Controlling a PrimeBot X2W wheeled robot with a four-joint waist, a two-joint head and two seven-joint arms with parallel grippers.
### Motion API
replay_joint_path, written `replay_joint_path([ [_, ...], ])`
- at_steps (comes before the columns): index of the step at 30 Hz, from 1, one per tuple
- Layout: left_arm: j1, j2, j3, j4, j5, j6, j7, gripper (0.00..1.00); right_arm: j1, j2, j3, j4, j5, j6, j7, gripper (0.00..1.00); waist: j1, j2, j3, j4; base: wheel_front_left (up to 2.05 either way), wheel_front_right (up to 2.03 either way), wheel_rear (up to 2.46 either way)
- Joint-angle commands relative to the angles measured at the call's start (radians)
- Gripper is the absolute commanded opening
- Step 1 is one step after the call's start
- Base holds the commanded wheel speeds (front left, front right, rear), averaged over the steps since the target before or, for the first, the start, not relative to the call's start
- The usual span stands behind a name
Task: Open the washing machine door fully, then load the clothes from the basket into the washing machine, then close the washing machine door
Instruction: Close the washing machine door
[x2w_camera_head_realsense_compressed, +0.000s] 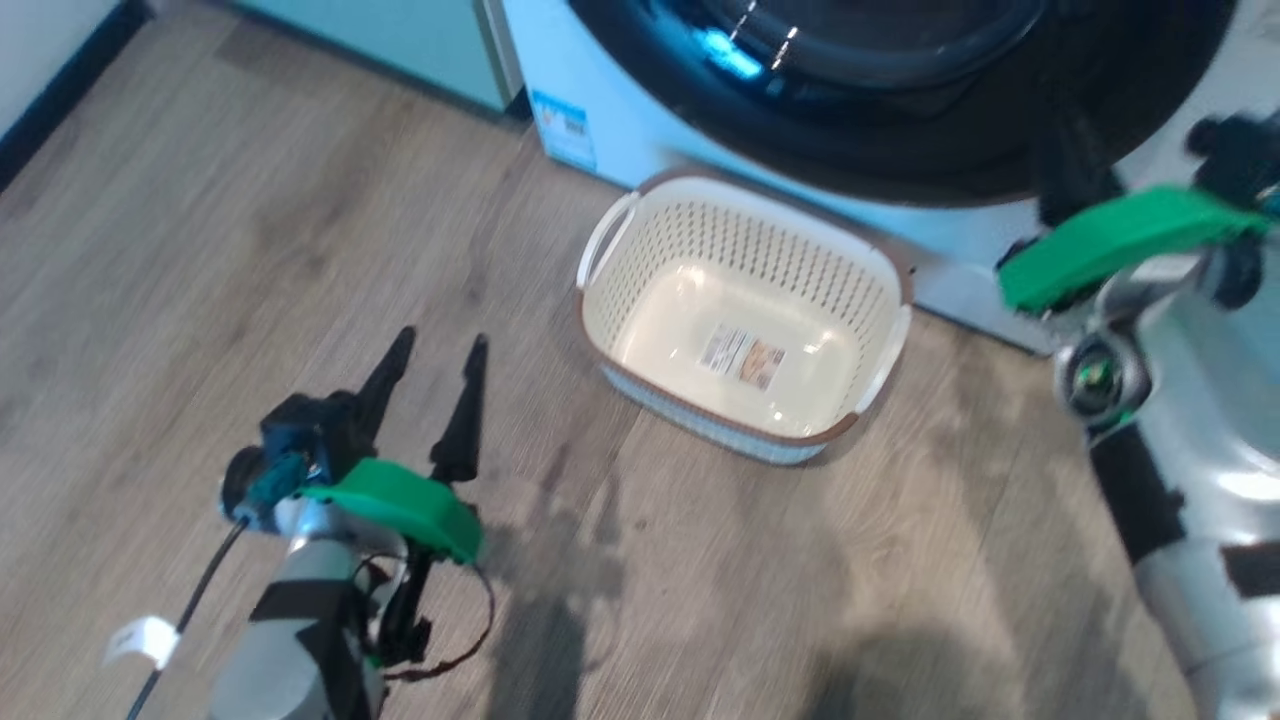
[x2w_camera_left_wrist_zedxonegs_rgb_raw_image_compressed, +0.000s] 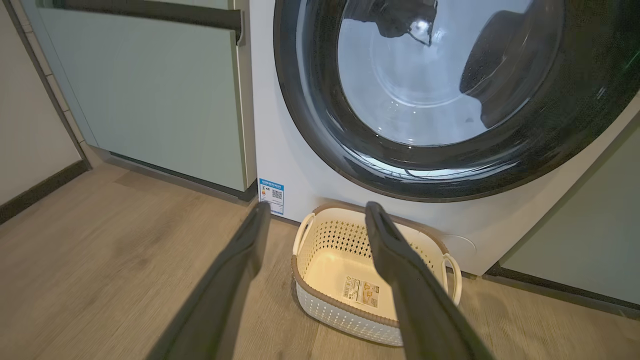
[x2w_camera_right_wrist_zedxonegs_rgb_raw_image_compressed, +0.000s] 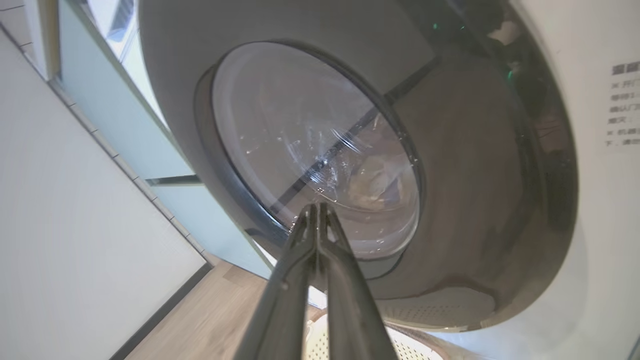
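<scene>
Latching the round black-rimmed glass door (x2w_camera_left_wrist_zedxonegs_rgb_raw_image_compressed: 430, 85): clenched right gripper (x2w_camera_right_wrist_zedxonegs_rgb_raw_image_compressed: 316, 206) should press rim, not bowl; released left gripper (x2w_camera_head_realsense_compressed: 438, 345) at cream plastic basket's (x2w_camera_head_realsense_compressed: 750, 240) nine o'clock.

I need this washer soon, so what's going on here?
A two-armed robot is doing laundry. The basket sits empty on the floor before the washing machine, and the washing machine door looks shut. The right gripper, shut, points at the door glass; the left gripper hangs open beside the basket.
</scene>
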Motion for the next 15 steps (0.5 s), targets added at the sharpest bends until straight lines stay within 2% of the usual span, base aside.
replay_joint_path([
  [1,-0.012,0.035,0.046,-0.027,0.000,-0.001,-0.006,1.00,-0.001,0.013,0.016,-0.041,0.006,0.003,-0.007,0.00,0.0001,-0.0001,-0.034,-0.021,0.00,0.00,0.00],
  [3,-0.004,0.049,0.057,-0.029,0.000,-0.001,-0.006,1.00,0.039,0.013,0.042,-0.068,0.013,0.003,-0.007,0.00,0.0001,-0.0001,-0.061,-0.039,0.00,0.00,0.00],
  [4,0.000,0.056,0.062,-0.028,-0.002,-0.001,-0.006,1.00,0.061,0.013,0.057,-0.083,0.017,0.003,-0.007,0.12,0.0001,-0.0001,-0.075,-0.048,0.00,0.00,0.00],
  [6,0.009,0.074,0.068,-0.026,-0.003,-0.001,-0.006,1.00,0.103,0.013,0.069,-0.097,0.012,0.003,-0.007,0.40,0.0001,-0.0001,-0.098,-0.067,0.00,0.00,0.00],
  [8,0.016,0.089,0.072,-0.023,-0.001,-0.001,-0.006,1.00,0.145,0.013,0.072,-0.112,0.014,0.003,-0.007,0.95,0.0001,-0.0001,-0.122,-0.085,0.00,0.00,0.00],
  [9,0.021,0.097,0.072,-0.021,-0.004,-0.001,-0.006,1.00,0.164,0.013,0.073,-0.119,0.011,0.003,-0.007,1.00,0.0001,-0.0001,-0.134,-0.095,0.00,0.00,0.00],
  [15,0.041,0.141,0.071,-0.001,-0.026,-0.001,-0.006,1.00,0.278,0.013,0.026,-0.165,-0.041,0.003,-0.007,1.00,0.0001,-0.0001,-0.193,-0.148,0.00,0.00,0.00],
])
